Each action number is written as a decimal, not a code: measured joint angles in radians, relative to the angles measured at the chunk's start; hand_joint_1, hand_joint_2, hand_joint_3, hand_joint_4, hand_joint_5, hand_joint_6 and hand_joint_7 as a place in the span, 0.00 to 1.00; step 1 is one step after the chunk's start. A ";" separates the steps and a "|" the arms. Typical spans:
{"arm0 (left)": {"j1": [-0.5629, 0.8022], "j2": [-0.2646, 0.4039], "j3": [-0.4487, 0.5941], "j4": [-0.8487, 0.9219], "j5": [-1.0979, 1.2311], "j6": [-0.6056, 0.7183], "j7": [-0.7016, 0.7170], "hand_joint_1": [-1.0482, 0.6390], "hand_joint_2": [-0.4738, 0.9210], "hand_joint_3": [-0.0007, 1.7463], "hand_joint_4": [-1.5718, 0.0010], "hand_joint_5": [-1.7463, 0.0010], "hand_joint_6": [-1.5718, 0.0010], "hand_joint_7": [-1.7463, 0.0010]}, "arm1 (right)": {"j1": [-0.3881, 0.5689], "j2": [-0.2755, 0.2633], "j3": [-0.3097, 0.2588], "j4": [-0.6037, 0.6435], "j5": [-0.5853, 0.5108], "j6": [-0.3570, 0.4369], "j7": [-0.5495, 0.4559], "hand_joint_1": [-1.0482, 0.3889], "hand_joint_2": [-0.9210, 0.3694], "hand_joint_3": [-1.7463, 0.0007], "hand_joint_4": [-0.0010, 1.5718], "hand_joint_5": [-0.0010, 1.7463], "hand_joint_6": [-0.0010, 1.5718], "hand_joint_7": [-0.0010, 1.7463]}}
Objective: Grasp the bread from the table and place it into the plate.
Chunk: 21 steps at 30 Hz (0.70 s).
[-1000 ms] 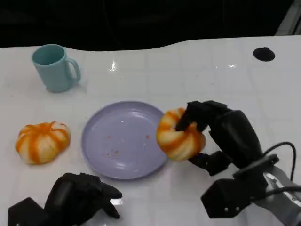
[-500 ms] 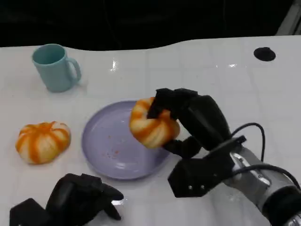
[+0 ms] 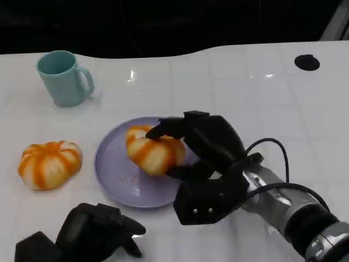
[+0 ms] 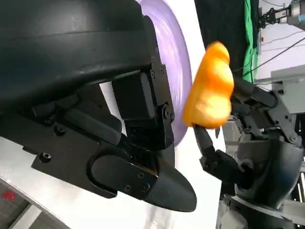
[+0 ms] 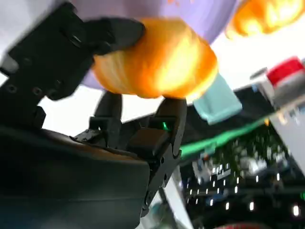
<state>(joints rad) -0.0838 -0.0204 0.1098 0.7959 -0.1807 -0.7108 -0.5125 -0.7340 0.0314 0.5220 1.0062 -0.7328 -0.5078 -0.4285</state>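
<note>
We see right hand [image 3: 199, 144] gripping bread [image 3: 154, 150] over plate [image 3: 112, 164]; left hand [image 3: 95, 232] curled, holding nothing. Careless release risks bread rolling off.

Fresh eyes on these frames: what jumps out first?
First, the right hand gripping an orange-striped bread over the middle of the purple plate; whether the bread touches the plate is hard to tell. Next, a second bread of the same kind lying on the white table left of the plate, with a teal mug behind it. The left hand sits low at the near edge, holding nothing.
</note>
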 measured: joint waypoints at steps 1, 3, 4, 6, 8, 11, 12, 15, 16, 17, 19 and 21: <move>0.000 0.000 0.000 0.000 0.000 0.000 0.000 0.00 1.00 0.00 0.11 0.52 0.00 0.87 | 0.000 -0.004 0.006 -0.006 0.000 0.010 0.030 0.41 0.01 0.92 0.03 0.25 0.26 0.00; 0.000 -0.001 0.000 0.000 0.000 0.000 0.000 0.00 1.00 0.00 0.12 0.52 0.00 0.87 | 0.001 -0.015 0.013 -0.026 0.000 0.032 0.077 0.35 0.00 0.91 0.01 0.24 0.22 0.00; 0.000 -0.001 0.000 0.000 0.000 0.000 0.000 0.00 1.00 0.00 0.12 0.52 0.00 0.87 | 0.002 -0.025 0.016 -0.044 -0.001 0.040 0.099 0.34 0.00 0.91 0.00 0.23 0.21 0.00; 0.000 -0.001 0.000 0.000 0.000 0.000 0.000 0.00 1.00 0.00 0.12 0.52 0.00 0.87 | 0.005 -0.042 0.020 -0.077 0.000 0.049 0.132 0.32 0.00 0.90 0.00 0.22 0.20 0.00; 0.000 -0.002 0.000 -0.001 0.000 0.000 0.000 0.00 1.00 0.00 0.12 0.52 0.00 0.87 | 0.020 -0.058 0.020 -0.123 0.004 0.052 0.158 0.32 0.00 0.90 0.00 0.22 0.19 0.00; 0.000 -0.003 0.001 -0.001 0.000 -0.001 0.001 0.00 1.00 0.00 0.12 0.52 0.00 0.87 | 0.059 -0.082 0.018 -0.193 0.014 0.052 0.194 0.31 0.00 0.89 0.00 0.21 0.18 0.00; 0.000 -0.003 0.001 -0.001 0.000 -0.001 0.001 0.00 1.00 0.00 0.12 0.52 0.00 0.87 | 0.073 -0.090 0.016 -0.218 0.017 0.052 0.207 0.31 0.00 0.89 0.00 0.21 0.18 0.00; 0.000 -0.004 0.001 0.000 0.000 -0.002 0.001 0.00 1.00 0.00 0.12 0.52 0.00 0.88 | 0.117 -0.119 0.008 -0.300 0.027 0.058 0.247 0.32 0.00 0.89 0.00 0.21 0.18 0.00; 0.000 -0.004 0.001 0.000 0.000 -0.004 0.001 0.00 1.00 0.00 0.12 0.52 0.00 0.88 | 0.131 -0.128 0.005 -0.328 0.035 0.060 0.261 0.32 0.00 0.89 0.00 0.21 0.18 0.00; 0.000 -0.004 0.001 0.000 0.000 -0.006 0.001 0.00 1.00 0.00 0.12 0.52 0.00 0.88 | 0.143 -0.136 0.002 -0.355 0.042 0.062 0.274 0.33 0.00 0.90 0.00 0.21 0.18 0.00; 0.000 -0.004 0.001 0.000 0.000 -0.009 0.001 0.00 1.00 0.00 0.12 0.52 0.00 0.87 | 0.167 -0.153 -0.003 -0.406 0.054 0.063 0.301 0.34 0.00 0.89 0.00 0.20 0.17 0.00; -0.001 -0.004 0.002 -0.001 0.000 -0.009 0.002 0.00 1.00 0.00 0.12 0.52 0.00 0.87 | 0.196 -0.170 -0.015 -0.461 0.072 0.060 0.327 0.33 0.00 0.88 0.00 0.20 0.17 0.00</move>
<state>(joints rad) -0.0845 -0.0245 0.1114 0.7951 -0.1808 -0.7198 -0.5109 -0.5379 -0.1385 0.5069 0.5456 -0.6606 -0.4477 -0.1012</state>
